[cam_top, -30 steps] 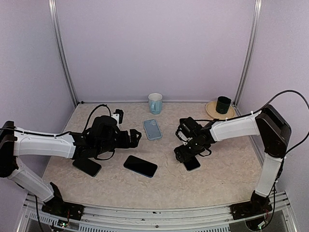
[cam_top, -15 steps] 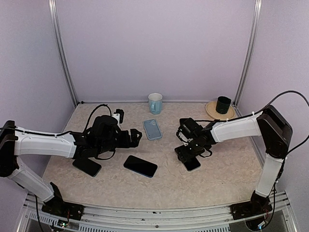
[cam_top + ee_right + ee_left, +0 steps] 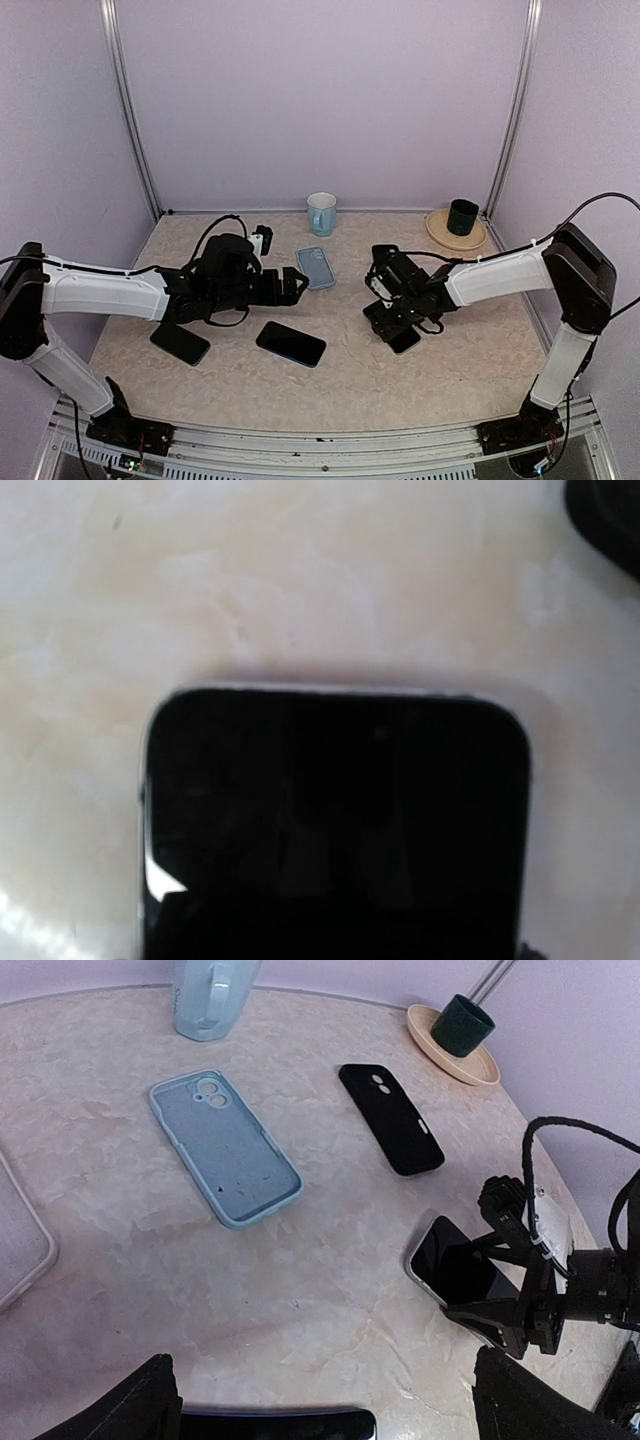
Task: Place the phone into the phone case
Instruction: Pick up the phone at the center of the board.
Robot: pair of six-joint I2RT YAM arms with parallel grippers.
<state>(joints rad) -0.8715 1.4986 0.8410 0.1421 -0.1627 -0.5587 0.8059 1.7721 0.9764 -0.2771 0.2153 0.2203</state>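
A phone (image 3: 405, 341) with a dark screen and a silver rim lies on the table right of centre. My right gripper (image 3: 396, 328) is shut on it, one finger against each long edge, as the left wrist view shows at the phone (image 3: 452, 1262). The phone (image 3: 335, 820) fills the lower half of the right wrist view, where no fingers show. The light blue phone case (image 3: 316, 267) lies open side up at mid-table, also the case (image 3: 225, 1145). My left gripper (image 3: 297, 287) hovers open just left of the case, holding nothing.
A second black phone (image 3: 290, 343) lies near the front, and a dark slab (image 3: 180, 342) lies to its left. A black case (image 3: 390, 1118) lies to the right of the blue one. At the back stand a mug (image 3: 321, 213) and a plate (image 3: 440, 233) with a black cup (image 3: 462, 216).
My right gripper's jaws have closed in on the phone. The left arm has reached to the right, closer to the blue case.
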